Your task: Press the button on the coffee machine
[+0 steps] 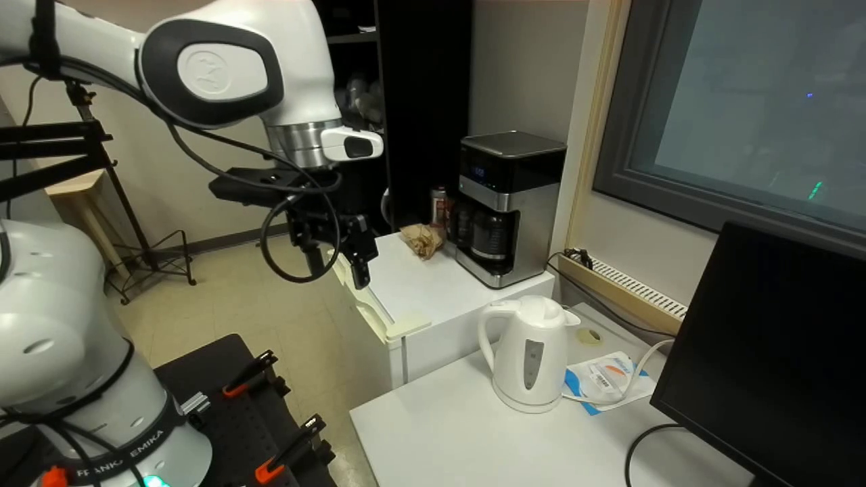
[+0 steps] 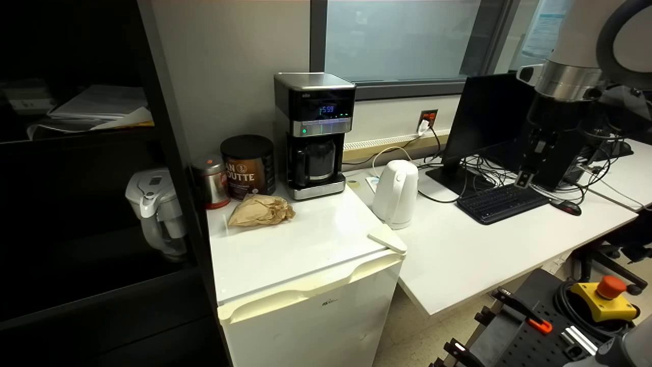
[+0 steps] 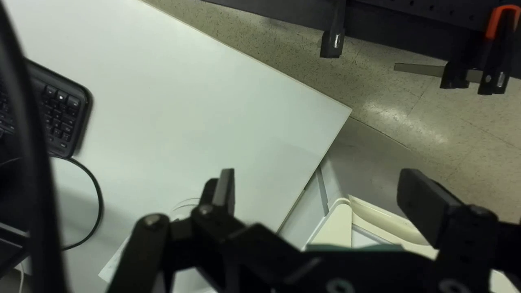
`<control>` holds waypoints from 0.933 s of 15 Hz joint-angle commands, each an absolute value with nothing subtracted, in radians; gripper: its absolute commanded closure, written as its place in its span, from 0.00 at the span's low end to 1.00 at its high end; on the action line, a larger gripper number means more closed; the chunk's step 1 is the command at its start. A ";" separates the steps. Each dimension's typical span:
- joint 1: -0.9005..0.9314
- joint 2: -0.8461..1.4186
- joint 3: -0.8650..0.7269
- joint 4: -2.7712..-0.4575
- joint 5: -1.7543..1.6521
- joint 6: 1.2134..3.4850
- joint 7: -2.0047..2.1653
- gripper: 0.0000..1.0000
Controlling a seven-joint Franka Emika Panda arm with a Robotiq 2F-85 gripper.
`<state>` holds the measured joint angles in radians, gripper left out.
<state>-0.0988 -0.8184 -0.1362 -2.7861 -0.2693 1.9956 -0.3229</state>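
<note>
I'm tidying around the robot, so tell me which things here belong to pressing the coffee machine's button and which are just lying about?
For the job:
coffee machine
claw, standing open

Just lying about:
white kettle
crumpled paper bag
brown canister
keyboard
mouse

The coffee machine (image 2: 318, 127) stands on the fridge (image 2: 305, 242) beside, perhaps touching, a canister (image 2: 248, 168).
</note>
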 commanded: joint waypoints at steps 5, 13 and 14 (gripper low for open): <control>-0.034 -0.553 -0.208 -2.688 -0.319 2.192 -0.529 0.00; 0.008 -0.228 -0.148 -2.510 -0.373 2.296 -0.765 0.00; 0.009 -0.195 -0.131 -2.483 -0.393 2.299 -0.779 0.00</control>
